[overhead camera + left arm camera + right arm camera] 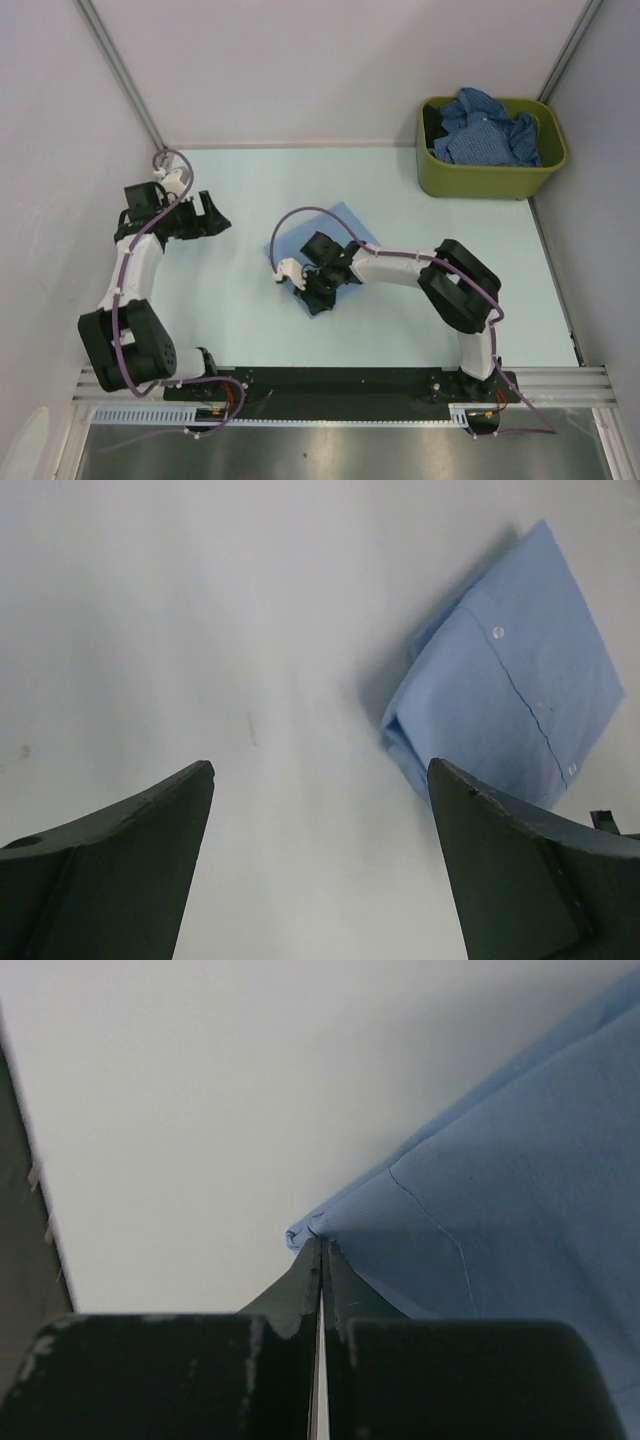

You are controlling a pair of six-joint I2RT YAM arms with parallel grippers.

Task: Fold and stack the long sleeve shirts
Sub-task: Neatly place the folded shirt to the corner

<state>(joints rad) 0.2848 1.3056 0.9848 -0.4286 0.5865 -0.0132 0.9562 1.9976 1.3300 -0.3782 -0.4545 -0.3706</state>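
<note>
A plain light blue shirt (pixel 345 222), folded into a flat rectangle, lies mid-table; it also shows in the left wrist view (pixel 520 690) with its button placket up. My right gripper (pixel 305 285) is over its near-left part. In the right wrist view the gripper (pixel 321 1240) is shut, with a corner of the shirt (pixel 500 1210) pinched at its tips. My left gripper (pixel 205 215) hovers over bare table at the far left, open and empty (pixel 320 770). Darker blue patterned shirts (pixel 490 135) lie crumpled in the bin.
The olive-green plastic bin (pixel 490 180) stands at the table's back right corner. Grey walls close in the left, back and right sides. The black rail with the arm bases (pixel 340 385) runs along the near edge.
</note>
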